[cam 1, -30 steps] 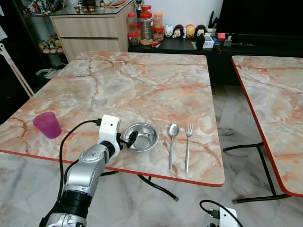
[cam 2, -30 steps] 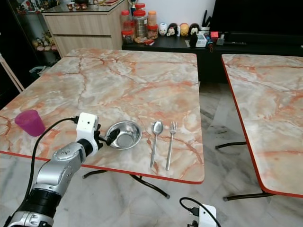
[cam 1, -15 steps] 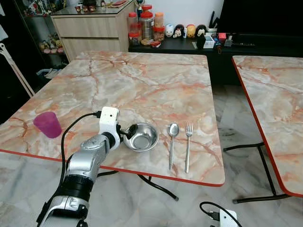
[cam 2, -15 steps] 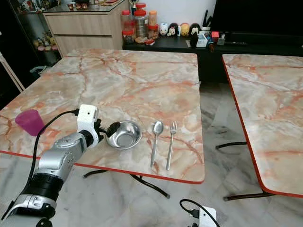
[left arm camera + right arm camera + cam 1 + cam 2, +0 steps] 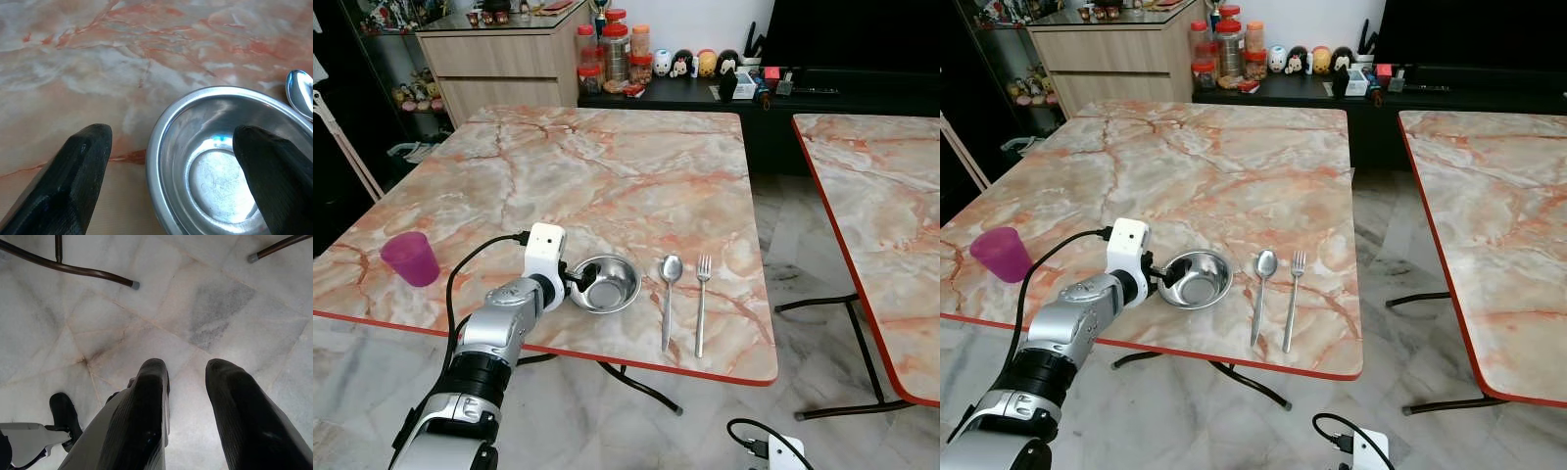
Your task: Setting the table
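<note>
The steel bowl (image 5: 604, 284) is round, shiny and empty. It stands near the front edge of the marble table (image 5: 607, 176), just beside the spoon (image 5: 669, 294) and fork (image 5: 701, 299). The left gripper (image 5: 166, 161) has its fingers apart, astride the bowl's rim. The right gripper (image 5: 186, 396) hangs over the floor, fingers slightly apart.

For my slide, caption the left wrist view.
Open left end effector straddling the steel bowl's rim beside a spoon.

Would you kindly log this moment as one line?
left gripper: jaws open astride round steel bowl rim | right gripper: idle
</note>
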Tool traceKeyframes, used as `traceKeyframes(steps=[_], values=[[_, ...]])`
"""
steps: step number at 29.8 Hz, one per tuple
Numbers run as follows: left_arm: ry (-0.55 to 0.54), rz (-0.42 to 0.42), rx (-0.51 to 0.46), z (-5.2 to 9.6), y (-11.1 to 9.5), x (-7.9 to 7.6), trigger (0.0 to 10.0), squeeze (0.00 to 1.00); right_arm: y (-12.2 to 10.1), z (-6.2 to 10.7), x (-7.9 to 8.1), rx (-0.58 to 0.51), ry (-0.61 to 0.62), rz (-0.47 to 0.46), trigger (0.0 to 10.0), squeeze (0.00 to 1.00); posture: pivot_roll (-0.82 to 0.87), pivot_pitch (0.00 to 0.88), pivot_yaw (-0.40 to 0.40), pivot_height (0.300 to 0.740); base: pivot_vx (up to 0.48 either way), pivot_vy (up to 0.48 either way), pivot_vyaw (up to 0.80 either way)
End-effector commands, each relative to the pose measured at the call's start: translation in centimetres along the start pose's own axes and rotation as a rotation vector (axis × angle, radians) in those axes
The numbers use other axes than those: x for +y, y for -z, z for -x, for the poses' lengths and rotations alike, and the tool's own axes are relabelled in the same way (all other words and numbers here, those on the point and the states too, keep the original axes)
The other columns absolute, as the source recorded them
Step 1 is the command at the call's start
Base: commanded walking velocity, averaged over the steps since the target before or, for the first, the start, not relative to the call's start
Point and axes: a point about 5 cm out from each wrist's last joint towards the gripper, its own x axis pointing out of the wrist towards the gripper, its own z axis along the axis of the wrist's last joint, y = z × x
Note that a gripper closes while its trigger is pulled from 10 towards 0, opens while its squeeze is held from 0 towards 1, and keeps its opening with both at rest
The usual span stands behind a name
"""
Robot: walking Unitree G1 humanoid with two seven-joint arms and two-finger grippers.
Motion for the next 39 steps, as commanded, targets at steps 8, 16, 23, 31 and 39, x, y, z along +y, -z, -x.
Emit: traceKeyframes(steps=[8,16,23,31,39], values=[[-0.008,-0.023,0.046,-0.2,0.3,0.2,10.0,0.0,0.2,0.0,0.0,0.009,0.002,-0.011,10.0,0.0,0.0,0.0,0.041,0.725,0.0,0.0,0.0],[-0.069,-0.002,0.05,-0.3,0.5,0.7,10.0,0.0,-0.2,-0.1,0.2,-0.005,0.0,-0.01,10.0,0.0,0.0,0.0,0.044,0.725,0.0,0.0,0.0],[-0.027,0.022,0.095,-0.5,1.4,0.3,10.0,0.0,-0.5,-0.1,0.3,-0.013,0.0,-0.011,10.0,0.0,-0.01,0.0,0.052,0.725,0.0,0.0,0.0],[-0.028,0.048,0.089,-0.5,1.2,0.3,3.8,0.0,-0.8,-0.1,0.6,-0.024,0.001,-0.021,10.0,0.0,0.0,0.0,0.052,0.725,0.0,0.0,0.0],[-0.026,0.055,0.098,-0.4,1.4,0.6,0.0,0.0,-0.9,-0.2,0.6,-0.027,0.001,-0.021,10.0,0.0,0.0,0.0,0.048,0.725,0.0,0.0,0.0]])
